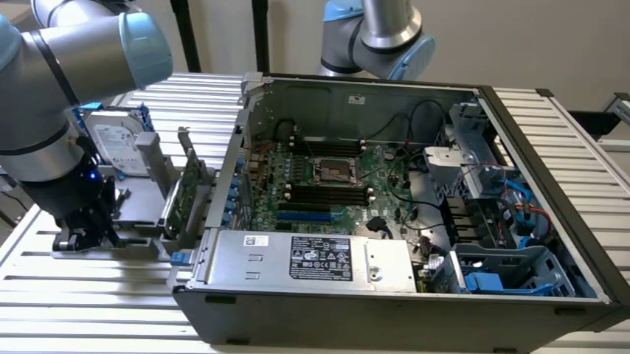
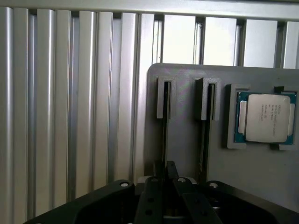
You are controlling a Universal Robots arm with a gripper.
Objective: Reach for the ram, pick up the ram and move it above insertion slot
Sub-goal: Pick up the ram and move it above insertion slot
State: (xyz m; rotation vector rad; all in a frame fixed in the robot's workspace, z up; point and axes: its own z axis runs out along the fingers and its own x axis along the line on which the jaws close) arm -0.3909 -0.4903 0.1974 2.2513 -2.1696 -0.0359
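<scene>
With the fingers (image 2: 172, 169) seemingly pinched onto the ram (image 2: 165, 135) standing edge-up between them in its gray holder (image 2: 187, 93), I judged a straight, slow lift best, lest it bind in the slot (image 2: 167, 99).

Table (image 1: 99, 302): bare slats are lying open in front of the holder (image 1: 136, 212).
Beside the tool (image 1: 87, 237): hard drive (image 1: 113, 144) and expansion card (image 1: 187, 193) are standing upright, blocking the way toward the case (image 1: 394, 310).
Case top: is gaping open; black cables (image 1: 418, 221) are trailing just beside the insertion slots (image 1: 325, 193).
</scene>
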